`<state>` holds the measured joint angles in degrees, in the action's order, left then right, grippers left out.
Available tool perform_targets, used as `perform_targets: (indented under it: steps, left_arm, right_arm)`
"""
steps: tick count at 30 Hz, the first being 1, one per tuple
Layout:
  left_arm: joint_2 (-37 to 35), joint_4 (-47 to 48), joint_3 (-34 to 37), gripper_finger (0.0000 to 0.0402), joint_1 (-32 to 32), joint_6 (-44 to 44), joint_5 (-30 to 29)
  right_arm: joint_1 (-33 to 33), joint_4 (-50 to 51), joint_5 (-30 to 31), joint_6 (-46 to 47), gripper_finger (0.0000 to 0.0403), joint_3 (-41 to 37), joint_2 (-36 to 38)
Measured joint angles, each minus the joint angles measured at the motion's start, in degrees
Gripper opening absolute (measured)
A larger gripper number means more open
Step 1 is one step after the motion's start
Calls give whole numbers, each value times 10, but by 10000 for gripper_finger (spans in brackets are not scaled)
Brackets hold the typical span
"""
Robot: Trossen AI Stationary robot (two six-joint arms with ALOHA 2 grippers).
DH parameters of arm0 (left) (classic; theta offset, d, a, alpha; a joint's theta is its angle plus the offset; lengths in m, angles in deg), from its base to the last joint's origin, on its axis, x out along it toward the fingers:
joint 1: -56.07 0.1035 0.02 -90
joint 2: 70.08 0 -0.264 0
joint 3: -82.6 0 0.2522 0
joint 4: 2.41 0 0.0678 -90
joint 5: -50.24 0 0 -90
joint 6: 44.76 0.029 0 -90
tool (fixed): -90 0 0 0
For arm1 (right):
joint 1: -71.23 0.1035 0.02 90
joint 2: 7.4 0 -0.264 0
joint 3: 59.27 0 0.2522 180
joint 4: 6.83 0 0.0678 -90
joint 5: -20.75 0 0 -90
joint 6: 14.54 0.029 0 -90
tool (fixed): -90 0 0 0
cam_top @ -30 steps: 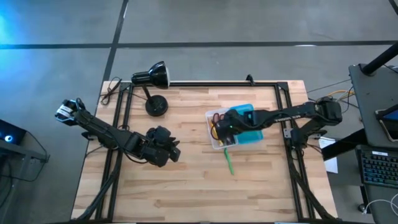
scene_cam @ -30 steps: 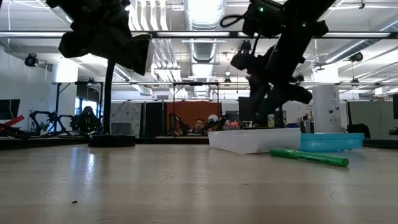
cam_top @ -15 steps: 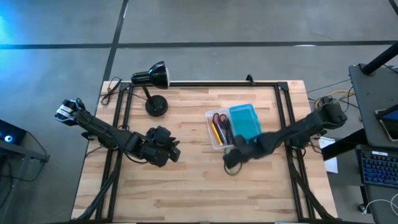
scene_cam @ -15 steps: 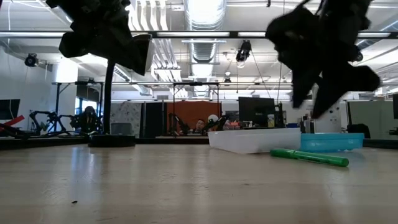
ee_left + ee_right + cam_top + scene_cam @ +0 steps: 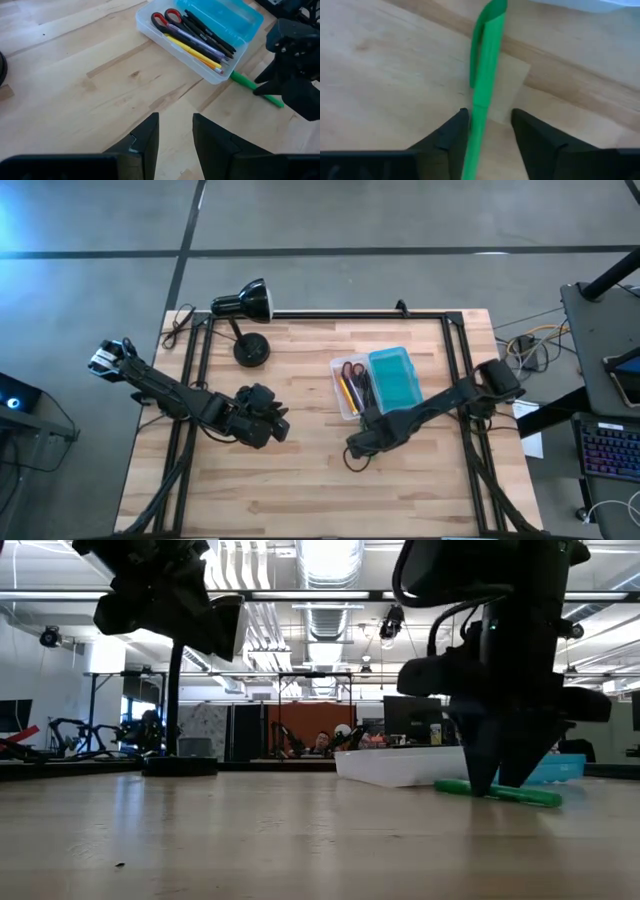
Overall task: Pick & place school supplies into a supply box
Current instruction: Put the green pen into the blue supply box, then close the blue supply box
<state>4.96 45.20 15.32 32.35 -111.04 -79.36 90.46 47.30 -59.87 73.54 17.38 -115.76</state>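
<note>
The supply box [image 5: 375, 383] lies open right of the table's middle, its clear half [image 5: 190, 55] holding red-handled scissors [image 5: 161, 18], black pens and a yellow pencil, its teal half [image 5: 227, 17] beside it. A green marker [image 5: 485, 75] lies flat on the table just near of the box, also in the low view [image 5: 525, 796]. My right gripper [image 5: 487, 117] is open and down at the table, one finger on each side of the marker [image 5: 245, 81]. My left gripper [image 5: 268, 423] is open and hovers above the table's left part. My right gripper comes at the green marker from above, pointing down, its fingers [image 5: 454, 131] standing across the marker's middle [image 5: 480, 112], which lies flat on the table. Whether a finger touches the marker, I cannot tell.
A black desk lamp [image 5: 245, 305] stands at the far left corner, its round base [image 5: 251, 349] on the wood. A black frame runs along the table's far edge and sides. Bare wood lies between the two grippers and toward the near edge.
My right gripper has left the space over the supply box, swung toward the near edge and dropped to the table, ending astride the green marker. The marker and the box have stayed where they were. My left arm has kept still.
</note>
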Motion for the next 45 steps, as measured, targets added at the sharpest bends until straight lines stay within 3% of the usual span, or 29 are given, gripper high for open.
perform_targets:
  steps: [7,12,17,22,26,30,36,42,45]
  left_arm:
    - [0,0,3,101,0,1,0]
    - [0,0,3,101,0,12,0]
    - [0,-1,3,101,0,18,-5]
    - [0,-7,3,101,0,20,-10]
    - [0,-17,3,101,1,20,-11]
    - [0,-20,3,101,1,22,-10]
    - [0,-23,3,101,-2,13,2]
    - [-5,-8,4,101,-2,49,20]
    - [-21,-10,4,101,-3,-20,40]
  right_arm:
    - [0,3,8,-36,24,-9,6]
    - [16,-14,-26,-132,23,-14,56]
    - [26,-53,-84,-179,22,-13,163]
    - [-40,-18,45,-147,22,-13,230]
    - [-146,-32,57,-212,21,-30,221]
    - [-214,-94,22,-281,45,-38,184]
    - [-224,-102,-19,-312,135,-31,145]
    - [-183,-102,76,-350,194,-14,216]
    - [-164,-101,90,-388,203,-10,282]
